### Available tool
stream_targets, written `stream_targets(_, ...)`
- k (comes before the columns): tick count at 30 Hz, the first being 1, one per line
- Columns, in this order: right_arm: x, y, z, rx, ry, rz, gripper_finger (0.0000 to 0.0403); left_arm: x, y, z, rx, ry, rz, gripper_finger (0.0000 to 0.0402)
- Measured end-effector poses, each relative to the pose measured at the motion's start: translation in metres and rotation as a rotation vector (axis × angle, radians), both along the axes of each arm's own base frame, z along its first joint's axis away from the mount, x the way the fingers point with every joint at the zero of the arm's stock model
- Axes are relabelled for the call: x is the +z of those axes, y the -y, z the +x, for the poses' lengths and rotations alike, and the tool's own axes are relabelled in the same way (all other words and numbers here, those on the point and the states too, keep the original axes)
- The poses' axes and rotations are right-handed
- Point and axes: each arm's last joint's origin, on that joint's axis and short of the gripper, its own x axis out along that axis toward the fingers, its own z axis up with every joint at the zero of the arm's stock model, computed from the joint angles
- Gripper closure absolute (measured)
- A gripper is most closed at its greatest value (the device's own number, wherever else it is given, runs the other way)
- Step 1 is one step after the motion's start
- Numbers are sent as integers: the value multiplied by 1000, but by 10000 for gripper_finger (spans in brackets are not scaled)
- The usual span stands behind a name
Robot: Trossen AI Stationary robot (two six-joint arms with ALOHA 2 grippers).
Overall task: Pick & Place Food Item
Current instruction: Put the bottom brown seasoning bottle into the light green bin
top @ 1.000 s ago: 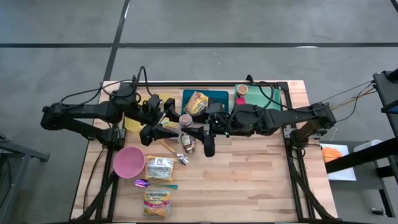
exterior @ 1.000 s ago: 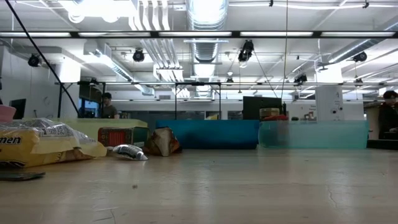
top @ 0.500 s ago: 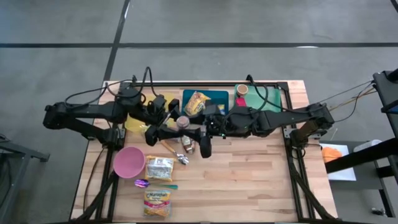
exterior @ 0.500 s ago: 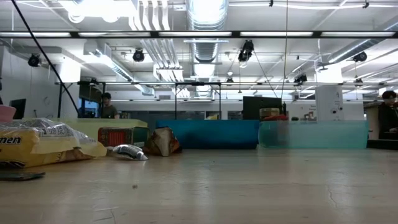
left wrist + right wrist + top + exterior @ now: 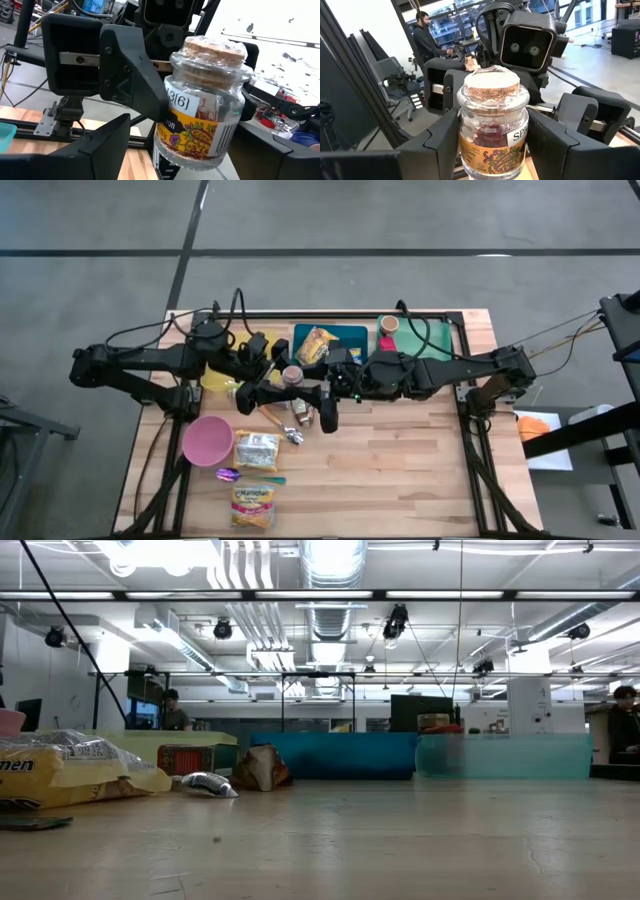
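Observation:
A glass spice jar [image 5: 492, 120] with a cork stopper and a yellow label hangs above the table's middle, upright. My right gripper [image 5: 492, 150] comes in from the table's right and is shut on it. My left gripper [image 5: 200, 145] faces it from the table's left, open, with its fingers standing wide on either side of the jar [image 5: 202, 107] and apart from it. In the high view the jar's cork top [image 5: 292, 373] shows between the left gripper [image 5: 272, 385] and the right gripper [image 5: 312, 385]. Neither gripper shows in the low view. My right gripper pinches the jar's glass body [image 5: 466, 132] between its two fingers, one on each side, below the neck. The fingers [image 5: 437, 147] lie level and come from the table's right. The jar stands upright in the hold, cork up, lifted clear of the table.
Below the arms lie a brown snack packet [image 5: 300, 412] and a spoon [image 5: 282, 425]. Nearer the front are a pink bowl [image 5: 207, 440] and two noodle packets [image 5: 256, 450], [image 5: 252, 507]. At the far edge stand a blue tray [image 5: 345, 335] holding a bag, a green tray [image 5: 430, 340], and a cup [image 5: 388, 325].

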Motion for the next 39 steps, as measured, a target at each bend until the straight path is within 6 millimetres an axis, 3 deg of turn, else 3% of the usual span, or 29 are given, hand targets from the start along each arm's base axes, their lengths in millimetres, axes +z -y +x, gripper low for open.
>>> stream_targets(9,-4,-1,3,17,-4,52,217,0,2,0,-38,16,44,209)
stream_targets(25,-9,-2,4,23,-14,76,217,-2,5,-1,-60,4,46,208)
stream_targets(32,-9,-2,3,34,-15,79,134,-2,5,0,-76,-13,20,208)
stream_targets(39,-11,-2,4,32,-31,72,118,-5,6,-1,-114,-51,-4,208)
